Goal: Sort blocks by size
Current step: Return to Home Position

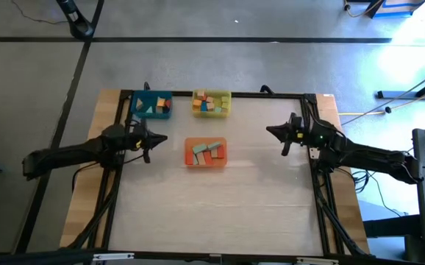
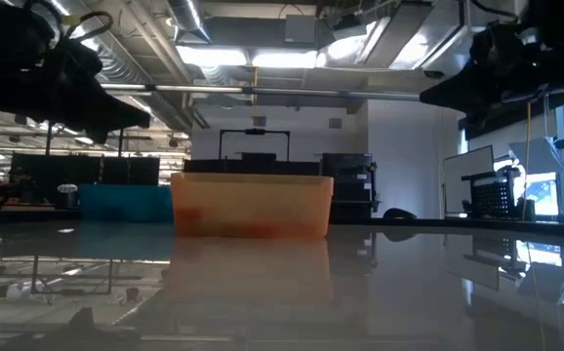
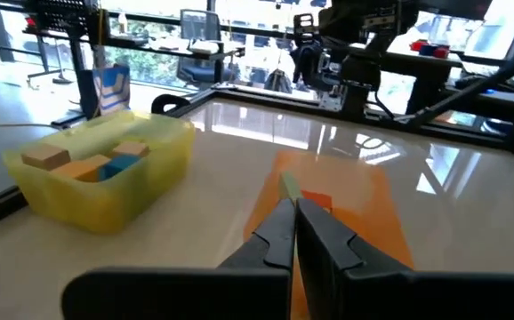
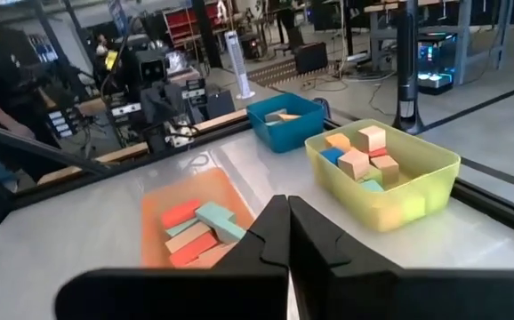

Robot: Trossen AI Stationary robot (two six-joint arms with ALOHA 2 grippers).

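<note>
On the far half of the pale table [image 1: 220, 213], every one of the small painted wooden blocks [image 4: 205, 229] I can see already sits in a tray: long flat ones in the orange plastic tray [image 4: 212, 188] in the middle, chunky cube-ish ones in the yellow plastic tray [image 4: 399, 209] behind it, and a few more in the blue plastic tray [image 4: 279, 135] far left. I can't spot any loose on the tabletop. The left gripper [image 1: 161, 138] hangs just left of the orange tray and the right gripper [image 1: 271, 132] well off to its right, both with fingers pressed together on nothing. If one needed re-grabbing, I'd guess these are light, stiff and a bit slick on the paint, so pinch across two flat parallel faces, not the slopes. The overhead view gives the whole layout, the right wrist view shows actual block shapes, and the low view only gets the orange and blue trays' side walls, contents hidden.
</note>
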